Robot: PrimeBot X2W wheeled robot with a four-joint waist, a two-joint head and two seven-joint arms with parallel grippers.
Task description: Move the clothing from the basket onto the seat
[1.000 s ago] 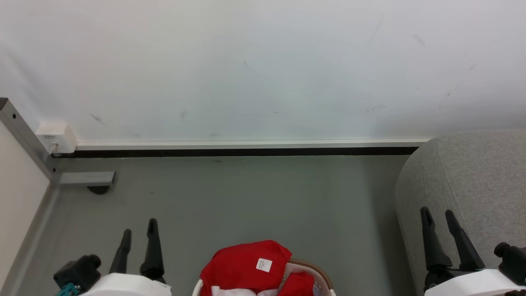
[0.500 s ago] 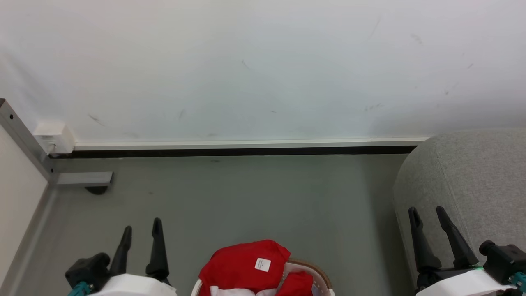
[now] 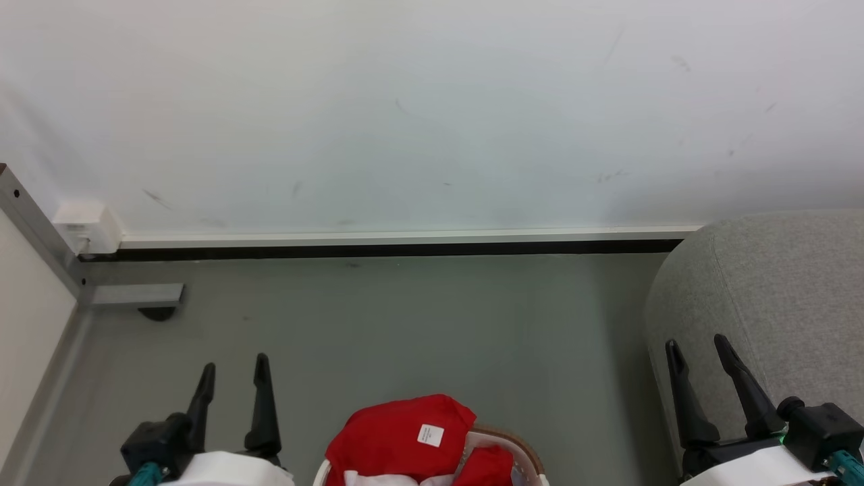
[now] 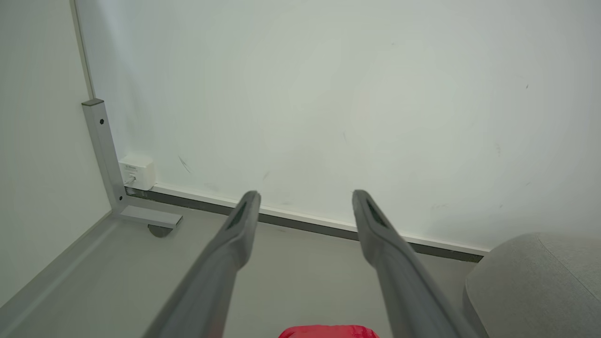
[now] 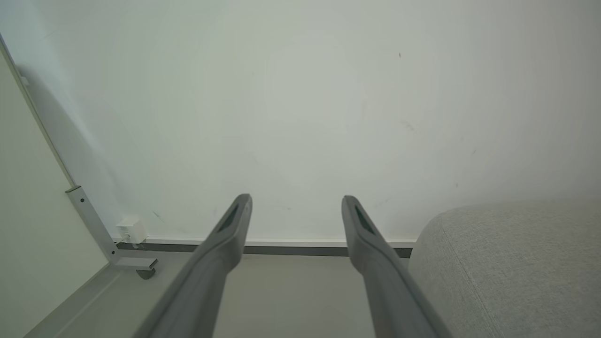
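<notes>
Found the left fingers (image 3: pixel 262 405) spread wide and holding nothing, pointing up the head view over bare grey floor (image 3: pixel 405 324). Saw the same wide, empty gap in the left wrist view, with a sliver of red at that view's bottom edge between the two fingers. Found the right fingers (image 3: pixel 683 391) spread just as wide and equally empty, set against the rounded front corner of the seat (image 3: pixel 776 283); could not tell whether touching the fabric or hanging clear of it.

Between the two pairs, at the bottom middle of the head view, saw the clothing (image 3: pixel 398 432) lying in the basket (image 3: pixel 530 453), heaped above the brown rim with a small white tag (image 3: pixel 430 435) facing up. Made out a strip of pale cloth (image 3: pixel 378 478) under the red.

Farther out, noted the seat standing apart from the basket on its right, a white wall (image 3: pixel 432 101) behind with a dark skirting line, and a grey metal foot (image 3: pixel 135 294) in the left corner.
</notes>
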